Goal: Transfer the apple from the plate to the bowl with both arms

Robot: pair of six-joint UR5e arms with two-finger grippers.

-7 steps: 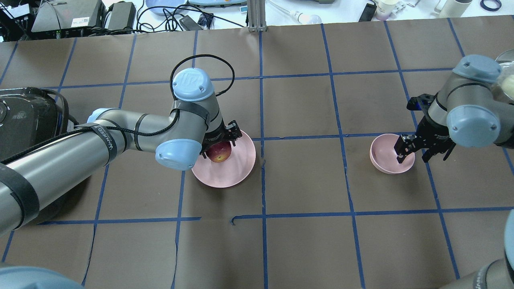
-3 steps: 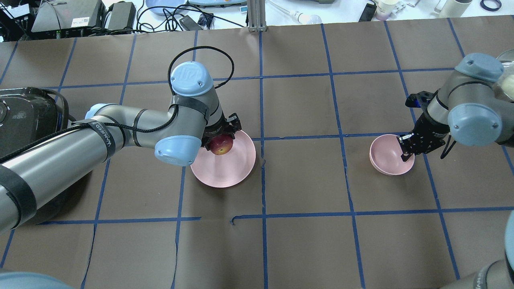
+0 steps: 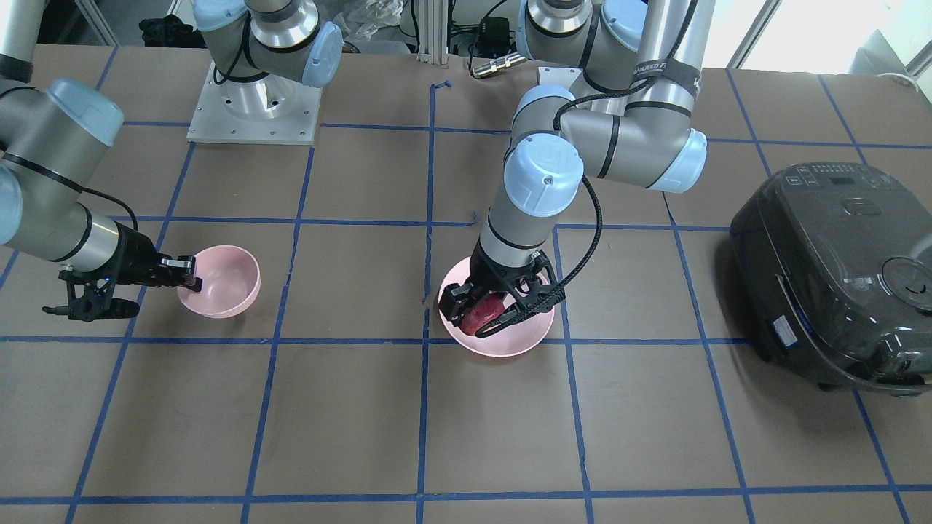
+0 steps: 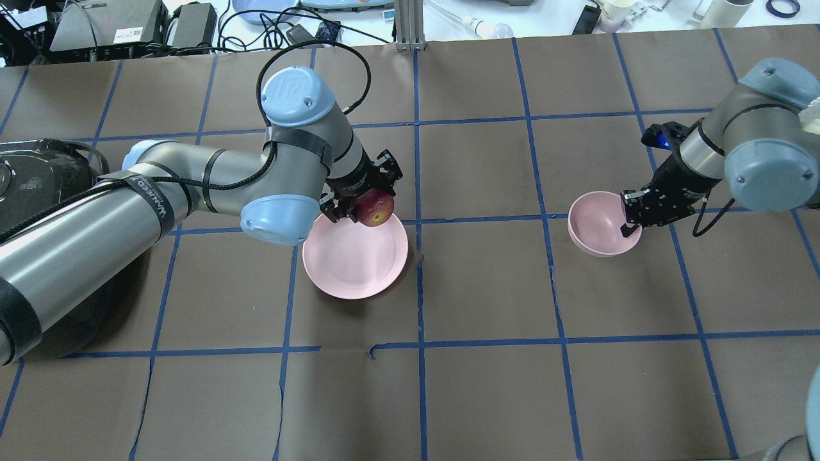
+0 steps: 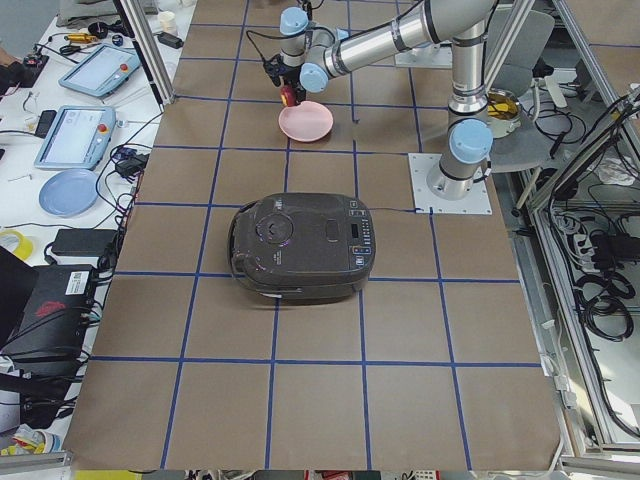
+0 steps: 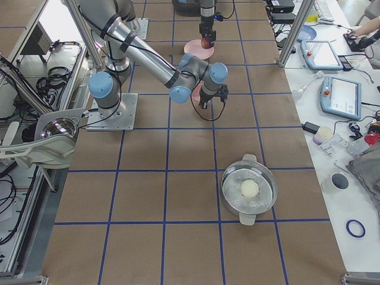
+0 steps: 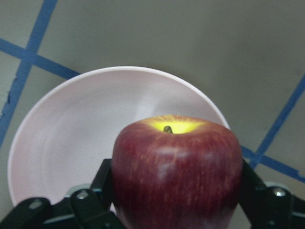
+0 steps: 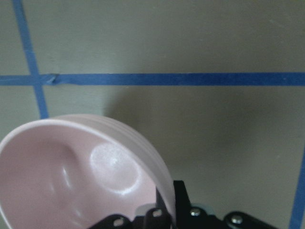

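My left gripper is shut on the dark red apple and holds it above the far edge of the wide pink plate. The left wrist view shows the apple, stem up, between the black fingers, with the plate below it. In the front view the apple hangs over the plate. My right gripper is shut on the rim of the small pink bowl and holds it tilted above the table. The bowl also shows in the right wrist view and the front view.
A black rice cooker stands on the table at my far left, also in the overhead view. A metal pot with a white knob on its lid stands at my far right. Blue tape lines grid the brown table.
My left gripper has lifted the apple off the plate and carried it to the plate's far edge. My right gripper has closed on the bowl's rim and raised it, moving it left and farther away.
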